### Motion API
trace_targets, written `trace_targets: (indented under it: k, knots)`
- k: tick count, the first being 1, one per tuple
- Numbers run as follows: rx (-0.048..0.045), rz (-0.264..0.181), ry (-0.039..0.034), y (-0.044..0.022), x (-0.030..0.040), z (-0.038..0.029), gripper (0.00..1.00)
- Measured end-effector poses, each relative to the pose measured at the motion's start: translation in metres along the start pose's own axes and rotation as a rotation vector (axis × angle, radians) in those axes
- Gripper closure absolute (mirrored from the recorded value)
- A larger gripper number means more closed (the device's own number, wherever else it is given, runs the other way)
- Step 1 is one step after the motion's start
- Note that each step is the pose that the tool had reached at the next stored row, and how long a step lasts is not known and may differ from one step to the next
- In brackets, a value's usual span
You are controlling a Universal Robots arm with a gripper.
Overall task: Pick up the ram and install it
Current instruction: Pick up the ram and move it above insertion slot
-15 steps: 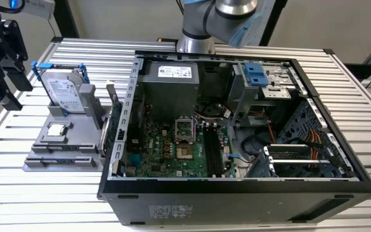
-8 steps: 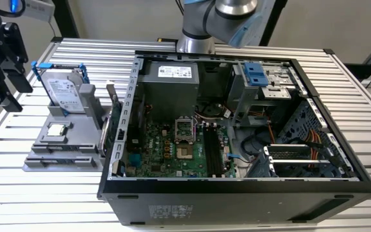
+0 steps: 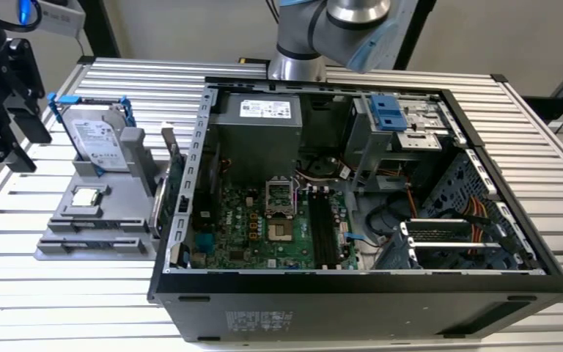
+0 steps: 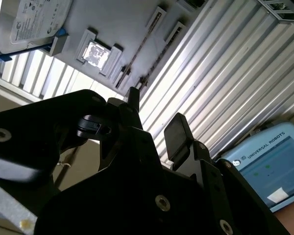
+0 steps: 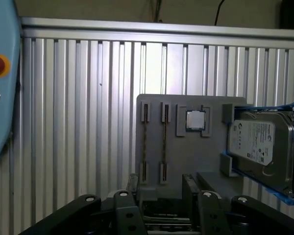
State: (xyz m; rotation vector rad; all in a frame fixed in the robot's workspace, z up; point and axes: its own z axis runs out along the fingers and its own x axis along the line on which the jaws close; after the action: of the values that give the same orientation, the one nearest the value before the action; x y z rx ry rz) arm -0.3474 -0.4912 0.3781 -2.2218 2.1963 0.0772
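Two ram sticks [image 5: 145, 142] [image 4: 137, 54] stand on edge, side by side, in the slots of a grey holder tray [image 5: 186, 161] [image 3: 67, 253] on the slatted table. They show as thin dark strips in both wrist views. My gripper [image 5: 161, 188] [image 4: 154, 117] [image 3: 23, 139] hangs above the table near the tray, at the exterior view's left. It is open, its black fingers [image 5: 132, 183] are apart with nothing between them, and it touches no stick.
On the tray also sit a small square processor chip [image 5: 195, 120] [image 3: 86, 196] and a silver hard drive [image 5: 257, 142] [image 3: 96, 136] in a blue frame. The open computer case [image 3: 360, 293] with its motherboard [image 3: 262, 227] lies just beyond the tray. A blue pendant [image 5: 0, 73] lies on the table.
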Motion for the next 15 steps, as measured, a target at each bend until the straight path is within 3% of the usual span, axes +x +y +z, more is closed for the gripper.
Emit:
trace_targets:
  k: [15]
  knots:
    - [0.0000,0.001,0.0003,-0.0002,0.0000,0.0091,0.00]
